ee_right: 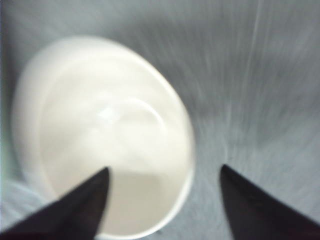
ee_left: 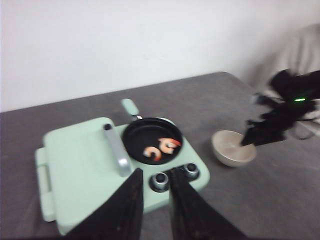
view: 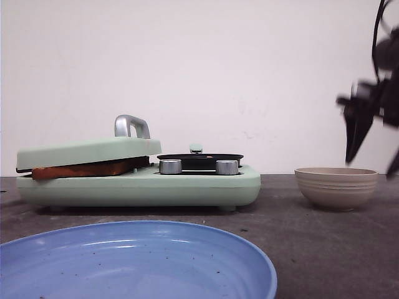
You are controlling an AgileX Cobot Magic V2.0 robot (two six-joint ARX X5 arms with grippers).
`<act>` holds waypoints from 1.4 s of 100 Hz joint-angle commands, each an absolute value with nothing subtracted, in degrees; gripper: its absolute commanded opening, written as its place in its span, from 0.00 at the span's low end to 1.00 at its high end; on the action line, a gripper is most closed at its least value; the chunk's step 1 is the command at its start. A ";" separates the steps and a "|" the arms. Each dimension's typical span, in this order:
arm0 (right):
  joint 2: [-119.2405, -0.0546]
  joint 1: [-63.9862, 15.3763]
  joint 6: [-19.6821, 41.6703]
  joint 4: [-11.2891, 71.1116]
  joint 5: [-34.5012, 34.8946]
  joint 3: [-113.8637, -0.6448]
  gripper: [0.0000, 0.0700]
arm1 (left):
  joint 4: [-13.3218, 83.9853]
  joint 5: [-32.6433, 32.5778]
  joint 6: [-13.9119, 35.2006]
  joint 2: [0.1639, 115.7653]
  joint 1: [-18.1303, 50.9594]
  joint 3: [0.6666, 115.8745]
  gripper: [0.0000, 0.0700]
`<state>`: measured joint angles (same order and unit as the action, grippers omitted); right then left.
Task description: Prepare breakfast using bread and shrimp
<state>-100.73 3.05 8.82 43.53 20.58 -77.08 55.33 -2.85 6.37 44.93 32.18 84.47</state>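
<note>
From the front view I have the mint-green breakfast maker sitting on the grey bench, at about twelve o'clock from the blue plate in the foreground. Its sandwich press lid is down but tilted, and the bread is clamped under it, a browned crust edge showing in the gap. I cannot tell whether that is one slice or two. On the machine's other half rests a small black pan; through the left wrist view I see two orange shrimp lying in it, with two metal knobs just beside the pan.

My left claw hangs above the machine's front edge, fingers narrow with only a slim gap, holding nothing. The beige bowl stands at three o'clock from the machine, well apart from it. My right claw hovers above that bowl, blurred, fingers spread wide and empty, one finger over the bowl's rim and the other over bare bench.
</note>
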 commanded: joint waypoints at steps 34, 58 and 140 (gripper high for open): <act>-68.99 -0.34 5.06 18.44 16.08 -64.18 0.00 | 47.27 -3.68 5.72 43.24 32.64 76.71 0.00; -47.11 -3.14 2.15 6.04 11.11 -43.86 0.00 | 39.46 -3.68 7.14 41.80 32.64 64.99 0.00; -32.40 -3.68 3.86 12.05 6.35 -34.50 0.00 | 38.98 -3.60 14.61 41.28 32.64 62.37 0.00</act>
<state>-32.23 -3.55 3.25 12.64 6.39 -33.76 39.97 -3.51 14.39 41.06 32.18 61.30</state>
